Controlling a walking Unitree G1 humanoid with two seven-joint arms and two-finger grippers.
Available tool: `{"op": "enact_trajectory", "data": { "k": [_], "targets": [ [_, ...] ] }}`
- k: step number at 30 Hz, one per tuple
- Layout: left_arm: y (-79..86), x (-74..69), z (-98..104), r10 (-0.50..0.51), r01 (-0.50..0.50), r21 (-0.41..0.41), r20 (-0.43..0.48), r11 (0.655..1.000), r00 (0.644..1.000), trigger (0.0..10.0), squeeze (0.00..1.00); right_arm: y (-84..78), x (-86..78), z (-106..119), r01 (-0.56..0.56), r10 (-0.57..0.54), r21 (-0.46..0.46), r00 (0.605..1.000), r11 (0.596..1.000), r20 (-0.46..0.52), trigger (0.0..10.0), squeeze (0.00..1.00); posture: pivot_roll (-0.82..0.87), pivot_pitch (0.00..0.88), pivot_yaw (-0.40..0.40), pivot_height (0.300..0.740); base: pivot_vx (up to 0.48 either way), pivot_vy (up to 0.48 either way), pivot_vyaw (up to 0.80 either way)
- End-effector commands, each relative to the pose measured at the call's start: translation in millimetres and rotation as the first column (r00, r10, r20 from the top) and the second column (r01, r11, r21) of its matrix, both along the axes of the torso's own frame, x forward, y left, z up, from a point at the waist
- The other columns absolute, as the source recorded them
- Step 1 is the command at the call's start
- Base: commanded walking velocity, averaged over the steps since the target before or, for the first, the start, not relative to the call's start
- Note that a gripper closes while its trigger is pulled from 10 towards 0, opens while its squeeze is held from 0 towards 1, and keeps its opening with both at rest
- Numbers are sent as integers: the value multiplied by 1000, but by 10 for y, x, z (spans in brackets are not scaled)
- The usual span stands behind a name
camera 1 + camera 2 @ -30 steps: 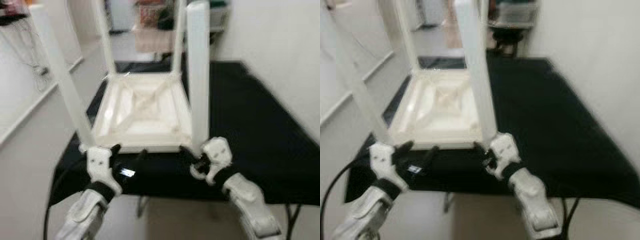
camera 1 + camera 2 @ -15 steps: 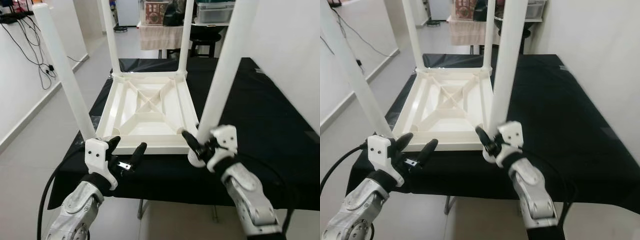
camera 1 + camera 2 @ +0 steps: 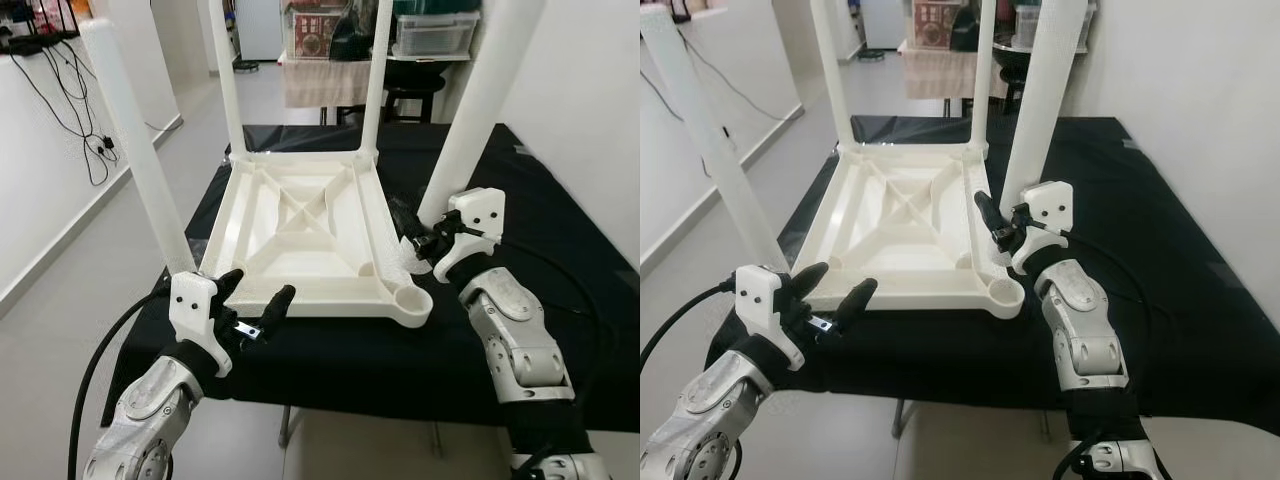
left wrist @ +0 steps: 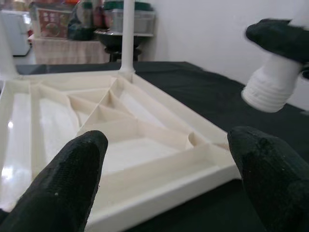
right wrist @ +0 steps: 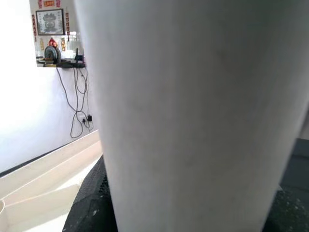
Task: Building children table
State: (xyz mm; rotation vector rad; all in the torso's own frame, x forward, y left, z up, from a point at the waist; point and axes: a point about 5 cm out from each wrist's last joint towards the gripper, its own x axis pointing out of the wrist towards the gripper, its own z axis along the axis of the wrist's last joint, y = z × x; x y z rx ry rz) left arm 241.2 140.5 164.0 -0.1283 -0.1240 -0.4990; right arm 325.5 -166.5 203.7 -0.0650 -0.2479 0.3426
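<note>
A white children's table [image 3: 300, 300] lies upside down on a black-covered table [image 3: 540, 200]. Three white legs stand up from it: near left [image 3: 140, 150], far left [image 3: 228, 80] and far right [image 3: 378, 70]. Its near right corner socket [image 3: 410, 300] is bare. My right gripper [image 3: 420, 235] is shut on the fourth leg [image 3: 470, 110], holding it tilted just right of and beyond that socket. The leg's threaded end [image 4: 273, 89] hangs in the air. My left gripper [image 3: 255, 300] is open at the tabletop's near edge, holding nothing.
A white wall [image 3: 590, 90] runs close along the right side. At the left is open floor [image 3: 60, 300], with cables [image 3: 60, 90] hanging on the wall. Beyond the black table stand a shelf with boxes [image 3: 430, 30] and a dark stool [image 3: 405, 95].
The right gripper has carried the leg out of the near right corner socket, to the right and farther back. The left gripper has stayed near the tabletop's near edge. The view has sharpened.
</note>
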Motion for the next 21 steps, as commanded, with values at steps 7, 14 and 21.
{"op": "enact_trajectory", "data": {
  "k": [7, 14, 21],
  "targets": [
    [20, -31, -7, -16, 17, 45, -10, 999, 1000, 10000, 0, 137, -15, -88, -61, 61, -2, 998, 998, -27, 10000, 0, 38, 32, -24, 740, 0, -67, 0],
    [8, -36, -20, -22, 23, 51, -23, 998, 999, 10000, 0, 158, -20, -86, -111, 110, -9, 993, 994, -38, 10000, 0, 37, 38, -25, 740, 0, -334, 0],
    [-22, -82, -37, -52, 55, 82, -43, 995, 998, 10000, 0, 261, -126, -138, -283, 280, -14, 956, 959, -83, 10000, 0, 36, 46, -19, 740, 0, 0, 0]
  ]
}}
